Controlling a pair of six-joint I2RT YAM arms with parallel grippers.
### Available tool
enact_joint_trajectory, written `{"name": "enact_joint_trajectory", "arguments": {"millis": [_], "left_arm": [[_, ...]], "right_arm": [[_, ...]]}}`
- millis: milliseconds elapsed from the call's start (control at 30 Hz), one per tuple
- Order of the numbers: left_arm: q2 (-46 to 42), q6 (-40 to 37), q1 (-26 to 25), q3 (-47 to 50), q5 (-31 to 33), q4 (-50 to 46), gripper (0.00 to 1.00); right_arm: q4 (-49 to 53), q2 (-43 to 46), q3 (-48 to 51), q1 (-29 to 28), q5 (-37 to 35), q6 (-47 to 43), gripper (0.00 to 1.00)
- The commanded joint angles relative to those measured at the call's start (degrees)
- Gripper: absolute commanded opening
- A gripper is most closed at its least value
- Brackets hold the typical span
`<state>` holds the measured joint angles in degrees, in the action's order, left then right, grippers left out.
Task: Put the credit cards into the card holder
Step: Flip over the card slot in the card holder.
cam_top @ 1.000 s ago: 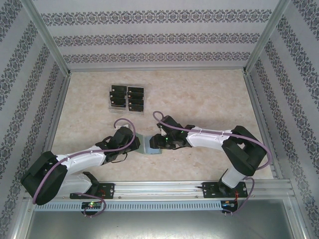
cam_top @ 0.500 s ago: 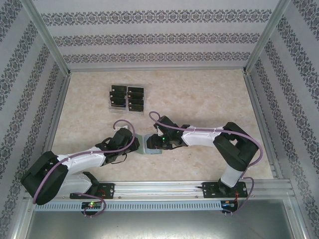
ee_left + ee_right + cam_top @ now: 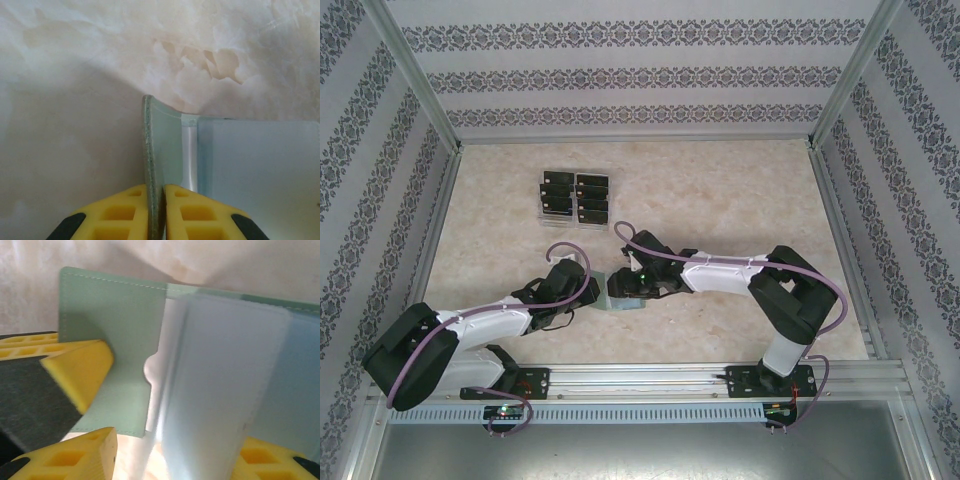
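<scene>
Two yellow fingers [image 3: 117,212] of the left gripper [image 3: 156,194] clench the upright cover of the card holder [image 3: 162,142], which lies open on the table [image 3: 750,190] between the arms. The right gripper [image 3: 175,452] straddles its clear sleeves with jaws apart, pinching nothing. The holder looks light and floppy, best pinned by its cover edge. The credit cards [image 3: 575,195], stiff, thin and likely slick, wait well apart in a clear tray [image 3: 541,213], with only the crowded arms in the way.
</scene>
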<state>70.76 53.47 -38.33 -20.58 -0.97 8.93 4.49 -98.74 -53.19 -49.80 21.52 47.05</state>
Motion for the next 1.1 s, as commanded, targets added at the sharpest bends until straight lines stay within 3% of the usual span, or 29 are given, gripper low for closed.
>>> {"name": "enact_joint_trajectory", "arguments": {"millis": [0, 200, 300, 400, 500, 533, 833, 1067], "left_arm": [[-0.83, 0.87, -1.03, 1.03, 1.59, 1.01, 0.15], [-1.66, 0.62, -1.0, 1.51, 1.8, 0.83, 0.16], [-2.11, 0.65, -0.96, 1.68, 2.07, 0.7, 0.23], [-4.07, 0.82, -0.96, 2.24, 3.47, -0.62, 0.51], [-7.9, 2.45, -0.96, 3.46, 6.69, -3.78, 0.96], [-9.61, 3.36, -0.96, 3.97, 8.22, -5.34, 1.0], [-33.59, 15.79, -0.88, 6.75, 25.19, -28.52, 1.0], [-42.1, 13.78, -0.9, 5.12, 27.95, -36.74, 1.0]], "right_arm": [[1.25, 1.36, -2.15, -0.71, 0.62, 0.26, 0.51], [1.43, 0.4, -3.08, -1.12, 0.76, 0.41, 0.51], [1.05, -0.13, -3.71, -1.6, 0.9, 0.76, 0.51], [1.13, -0.63, -4.79, -2.13, 1.06, 0.87, 0.51], [1.08, -1.34, -5.87, -2.41, 1.17, 1.2, 0.51], [1.09, -1.74, -6.17, -2.53, 1.28, 1.28, 0.51], [1.05, -5.99, -10.35, -4.05, 2.19, 2.14, 0.51], [1.06, -12.03, -14.92, -5.64, 3.16, 3.28, 0.51]]}}
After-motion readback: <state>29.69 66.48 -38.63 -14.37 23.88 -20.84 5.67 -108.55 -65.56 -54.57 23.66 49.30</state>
